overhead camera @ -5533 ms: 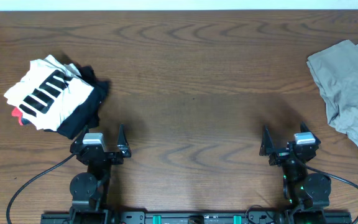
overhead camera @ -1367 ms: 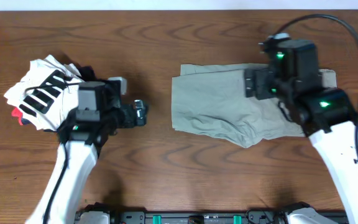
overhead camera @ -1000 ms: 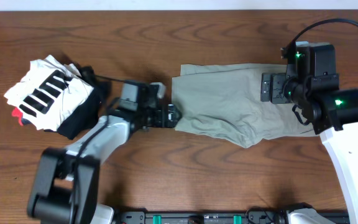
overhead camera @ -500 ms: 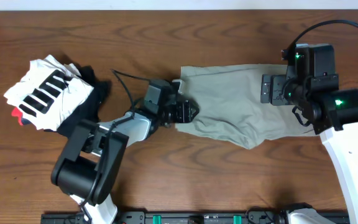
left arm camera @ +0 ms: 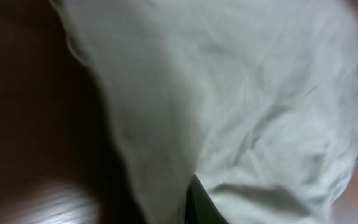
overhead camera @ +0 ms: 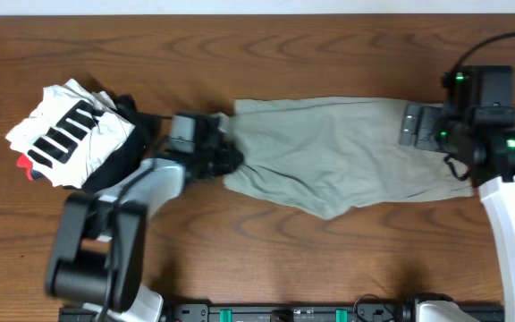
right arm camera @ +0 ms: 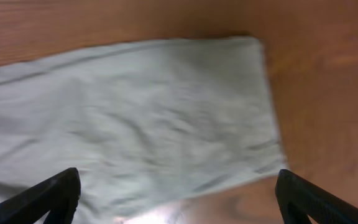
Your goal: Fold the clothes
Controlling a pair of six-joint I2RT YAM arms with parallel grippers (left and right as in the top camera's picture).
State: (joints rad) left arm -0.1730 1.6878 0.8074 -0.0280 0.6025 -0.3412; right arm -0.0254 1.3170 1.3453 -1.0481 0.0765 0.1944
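Shorts (overhead camera: 338, 156): lay stretched sideways across the middle of the table (overhead camera: 284, 54), khaki and wrinkled, with the near edge sagging into a loose bulge. Shared the wood with a pile at the left: a white garment with black stripes (overhead camera: 70, 130) heaped over a black garment (overhead camera: 128, 161), and a scrap of something red (overhead camera: 25, 167) poking out at the outer edge. Sat near that pile at the left end but not touching it. Met nothing on top except the two arms reaching over the ends. Touched the left gripper (overhead camera: 229, 159) right at the left edge, between pile and cloth. Filled most of the blurred left wrist view with pale fabric (left arm camera: 229, 93), dark table down the left side and the gripper tips at the bottom. Could not tell there whether the jaws were clamped on the cloth or merely against it. Passed under the right gripper (overhead camera: 416, 125) at the opposite end. Showed in the right wrist view as a flat end with a squared corner (right arm camera: 166, 118), fingers (right arm camera: 55, 193) spread wide, holding nothing.
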